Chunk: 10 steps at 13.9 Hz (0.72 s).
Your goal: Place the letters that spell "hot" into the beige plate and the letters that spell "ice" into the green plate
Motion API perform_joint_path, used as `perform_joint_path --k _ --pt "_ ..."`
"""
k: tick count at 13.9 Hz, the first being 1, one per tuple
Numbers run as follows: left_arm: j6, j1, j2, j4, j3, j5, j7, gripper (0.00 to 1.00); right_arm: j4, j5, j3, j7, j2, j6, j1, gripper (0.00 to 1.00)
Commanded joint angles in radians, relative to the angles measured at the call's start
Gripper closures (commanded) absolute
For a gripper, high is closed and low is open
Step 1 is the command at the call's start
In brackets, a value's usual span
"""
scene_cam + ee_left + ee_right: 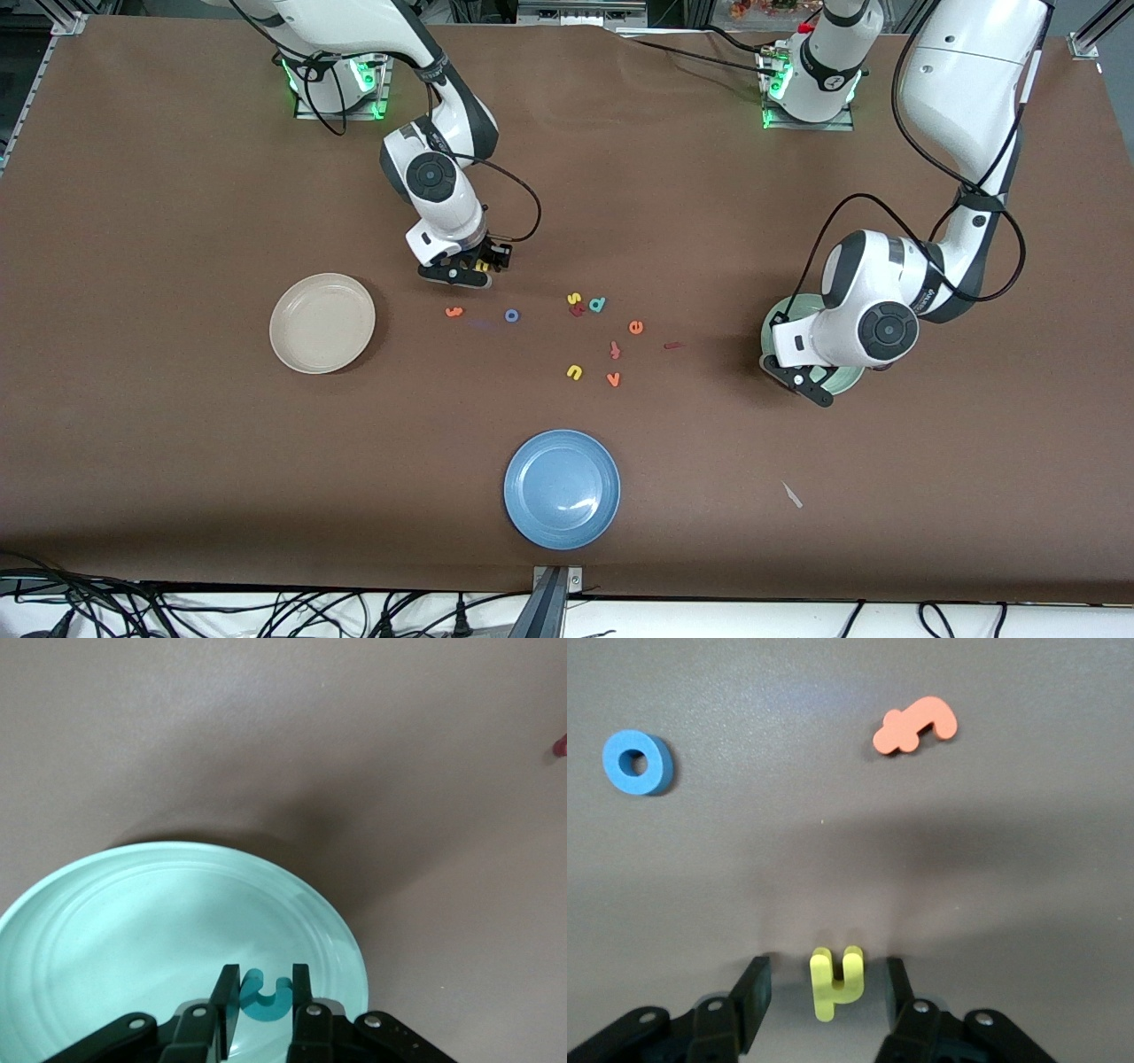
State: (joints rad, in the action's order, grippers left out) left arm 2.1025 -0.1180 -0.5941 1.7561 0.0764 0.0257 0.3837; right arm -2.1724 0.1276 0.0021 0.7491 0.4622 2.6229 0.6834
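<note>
Table (177,177) in the front view carries a beige plate (322,322) toward the right arm's end, a blue plate (562,488) nearest the camera, and a green plate (846,379) under the left gripper (802,379). Between the plates lie the loose letters: orange t (454,311), blue o (511,315), orange e (635,327), dark red i (673,346). The right gripper (469,270) is down at the yellow h (483,264).

Left wrist view: the left gripper (265,997) is clamped on the teal c (265,996), held over the green plate (133,921).

Right wrist view: the right gripper (826,992) has its fingers apart on either side of the h (834,981), which lies on the table; gaps show on both sides. The o (638,762) and t (915,725) lie well apart from it.
</note>
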Motion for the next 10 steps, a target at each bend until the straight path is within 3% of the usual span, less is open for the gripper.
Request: perform_joint_path --k 1,2,6,10 --pt "-0.004 0.009 0.002 -0.001 0.005 0.020 0.015 0.59 -0.020 0.023 0.021 -0.022 -0.002 0.042 -0.004 0.51" --pt "-0.004 0.009 0.002 -0.003 0.005 0.020 0.015 0.01 -0.020 0.023 0.022 -0.022 -0.002 0.043 -0.004 0.53" --pt "-0.006 -0.003 0.013 -0.009 0.011 0.020 0.011 0.00 -0.020 0.023 0.024 -0.034 -0.002 0.043 -0.004 0.69" --pt "-0.013 -0.092 0.025 -0.053 0.032 0.017 -0.003 0.00 -0.020 0.023 0.024 -0.044 -0.001 0.043 -0.004 0.84"
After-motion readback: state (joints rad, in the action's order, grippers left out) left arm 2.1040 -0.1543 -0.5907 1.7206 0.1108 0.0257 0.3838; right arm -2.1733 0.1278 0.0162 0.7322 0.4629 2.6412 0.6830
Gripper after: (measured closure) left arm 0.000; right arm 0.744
